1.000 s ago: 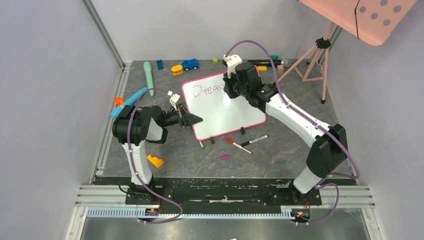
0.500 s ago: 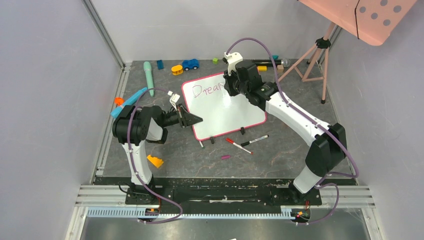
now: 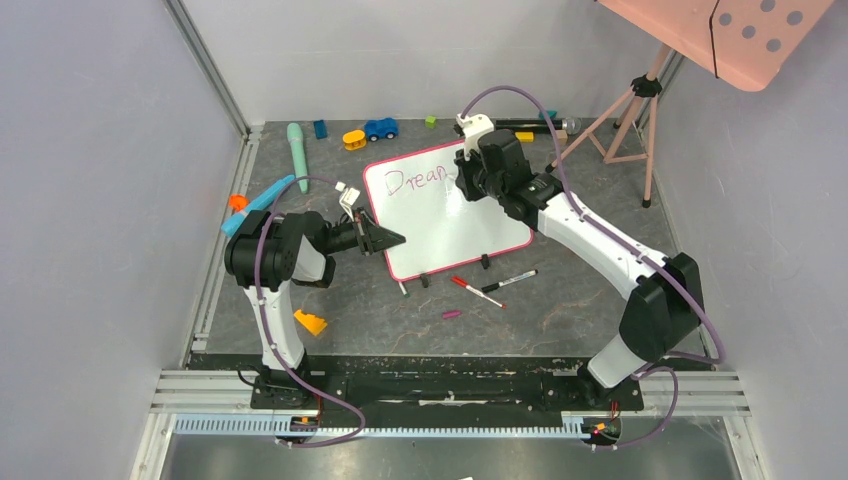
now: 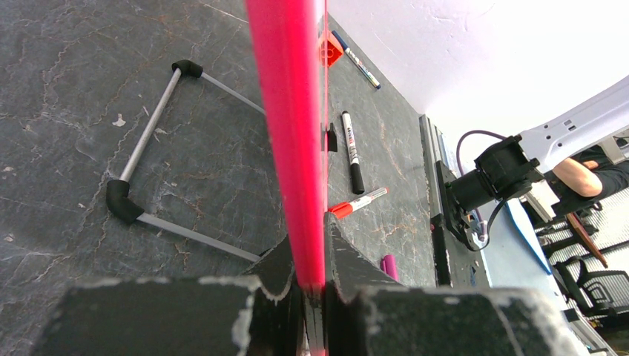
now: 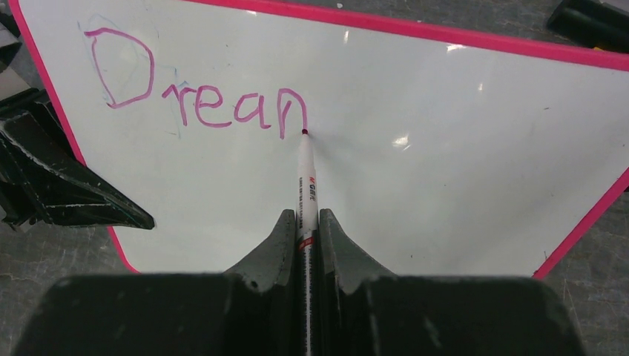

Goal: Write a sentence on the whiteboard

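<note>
- Orange block (image 3: 310, 322): lay on the dark worktop (image 3: 560, 300), near left, in front of the left arm's base.
- Purple cap (image 3: 452, 314), red marker (image 3: 477, 291) and black marker (image 3: 510, 280): lay loose on the worktop, just near of the board's near edge.
- Left gripper (image 4: 310, 252): fingers pressed onto the pink-red frame, pinching the left edge of the whiteboard (image 3: 450, 225).
- Whiteboard: sat at mid-worktop between the two arms, with its two black clip feet on the near edge.
- Right gripper (image 5: 304, 219): reached over the far part of the board, fingers clamped on a white marker (image 5: 305, 170) whose tip touched the board surface.
- The sentence (image 5: 200, 104): one pink-purple word so far, reading "Drean", along the board's far left part; the marker tip stood at the foot of the last stroke.
- Blue toy car (image 3: 380, 128): lay beyond the board at the far edge of the worktop.
</note>
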### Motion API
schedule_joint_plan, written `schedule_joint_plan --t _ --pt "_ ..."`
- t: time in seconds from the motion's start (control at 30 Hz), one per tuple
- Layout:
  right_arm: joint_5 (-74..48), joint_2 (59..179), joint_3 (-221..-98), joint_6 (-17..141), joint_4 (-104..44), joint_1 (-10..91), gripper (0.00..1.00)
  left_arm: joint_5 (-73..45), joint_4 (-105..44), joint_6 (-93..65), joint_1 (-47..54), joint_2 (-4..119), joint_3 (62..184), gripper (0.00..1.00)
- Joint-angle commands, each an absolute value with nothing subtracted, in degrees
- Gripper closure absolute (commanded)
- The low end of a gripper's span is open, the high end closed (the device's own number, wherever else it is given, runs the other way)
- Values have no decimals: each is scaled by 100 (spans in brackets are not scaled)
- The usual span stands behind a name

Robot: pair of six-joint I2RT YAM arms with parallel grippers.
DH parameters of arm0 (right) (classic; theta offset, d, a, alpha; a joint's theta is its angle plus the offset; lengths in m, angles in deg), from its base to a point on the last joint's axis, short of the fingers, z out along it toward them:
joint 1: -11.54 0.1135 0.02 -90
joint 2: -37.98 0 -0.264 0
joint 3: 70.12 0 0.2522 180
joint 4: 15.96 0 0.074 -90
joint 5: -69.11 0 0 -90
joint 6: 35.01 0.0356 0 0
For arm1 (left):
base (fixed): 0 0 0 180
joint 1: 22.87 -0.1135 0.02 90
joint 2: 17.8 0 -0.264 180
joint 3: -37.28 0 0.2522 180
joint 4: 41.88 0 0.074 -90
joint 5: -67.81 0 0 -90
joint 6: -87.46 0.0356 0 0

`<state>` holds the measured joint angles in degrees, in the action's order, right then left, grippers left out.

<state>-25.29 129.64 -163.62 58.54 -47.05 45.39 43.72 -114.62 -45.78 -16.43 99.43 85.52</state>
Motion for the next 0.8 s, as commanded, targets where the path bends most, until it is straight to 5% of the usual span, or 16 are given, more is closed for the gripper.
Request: schedule_joint_plan --t 0.0,0.77 --pt "-2605 12838 -16106 5925 -4688 4460 100 4189 -11733 -3497 -1776 10179 8520 98" --pt "-2794 13167 -16829 5683 -4919 4302 100 4192 -11733 -3509 -1777 10177 8528 98"
